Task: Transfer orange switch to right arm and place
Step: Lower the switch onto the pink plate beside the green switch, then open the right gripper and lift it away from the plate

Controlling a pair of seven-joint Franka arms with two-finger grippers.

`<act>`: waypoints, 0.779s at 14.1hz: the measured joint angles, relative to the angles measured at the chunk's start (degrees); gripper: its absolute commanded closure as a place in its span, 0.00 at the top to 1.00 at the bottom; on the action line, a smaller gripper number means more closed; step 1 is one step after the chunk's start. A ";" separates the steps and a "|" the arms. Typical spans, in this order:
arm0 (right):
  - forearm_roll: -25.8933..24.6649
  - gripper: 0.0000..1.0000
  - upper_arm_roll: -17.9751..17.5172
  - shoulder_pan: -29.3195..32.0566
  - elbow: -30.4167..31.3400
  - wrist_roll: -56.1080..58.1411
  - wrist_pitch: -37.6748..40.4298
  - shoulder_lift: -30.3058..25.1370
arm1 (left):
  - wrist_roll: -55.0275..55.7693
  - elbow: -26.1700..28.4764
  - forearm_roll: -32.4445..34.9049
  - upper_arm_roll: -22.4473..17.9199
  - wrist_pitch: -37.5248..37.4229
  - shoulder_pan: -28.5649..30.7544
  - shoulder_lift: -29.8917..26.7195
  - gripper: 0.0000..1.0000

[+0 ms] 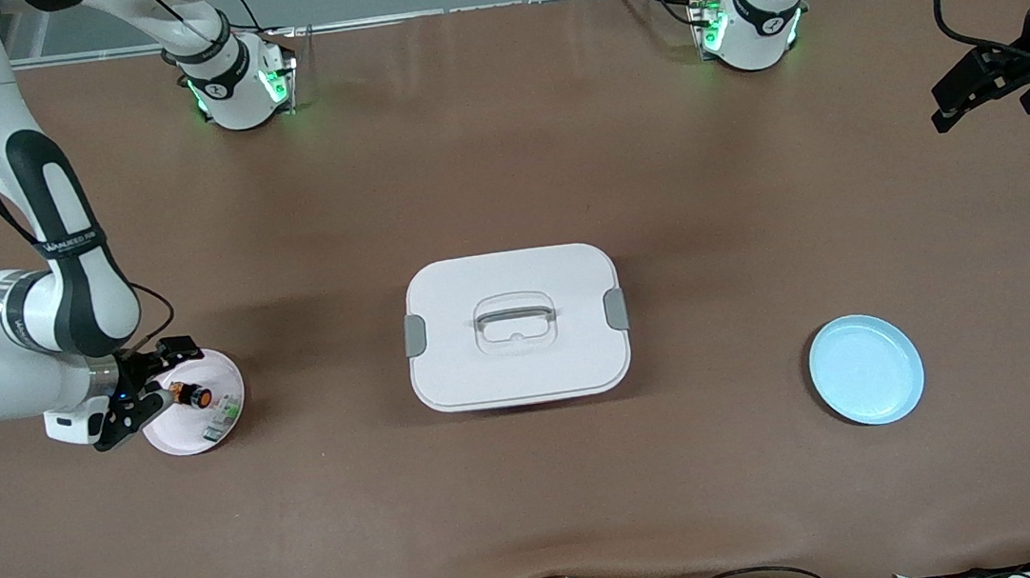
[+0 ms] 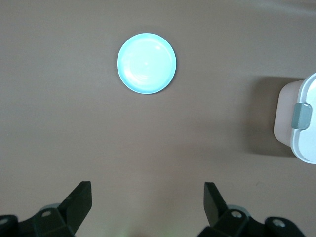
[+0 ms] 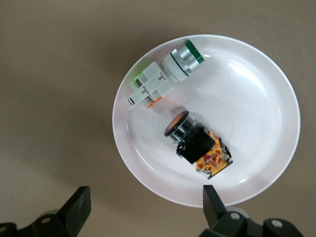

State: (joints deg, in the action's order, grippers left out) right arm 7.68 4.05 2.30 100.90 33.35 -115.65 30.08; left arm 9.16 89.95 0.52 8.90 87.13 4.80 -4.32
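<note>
On pink plate (image 3: 256, 74) — orange switch (image 3: 195, 143), green switch (image 3: 163, 79); right pincer (image 3: 143, 212) above, open, empty

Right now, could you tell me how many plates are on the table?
2. A pink plate lies at the right arm's end, holding the orange switch; a blue plate lies bare at the left arm's end.

Even, soft overhead light; pictures were sharp.
The white box (image 1: 515, 327) cast faint shadow on the worktop (image 1: 537, 497); mild glare marked the pink plate (image 3: 256, 89).

Brown table (image 1: 537, 497), white lidded box (image 1: 515, 327), blue plate (image 1: 866, 369), pink plate (image 1: 218, 376)
</note>
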 measured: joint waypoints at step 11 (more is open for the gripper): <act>-6.33 1.00 0.50 1.76 -2.28 -26.71 -1.33 -7.15 | 0.00 0.00 0.00 0.00 -0.77 0.00 -0.06 1.00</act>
State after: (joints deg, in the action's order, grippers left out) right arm 1.35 4.55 4.06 98.61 6.64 -116.97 22.93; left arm 9.16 89.96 0.52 8.90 86.36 4.80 -4.39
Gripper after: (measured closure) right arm 0.000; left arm 0.000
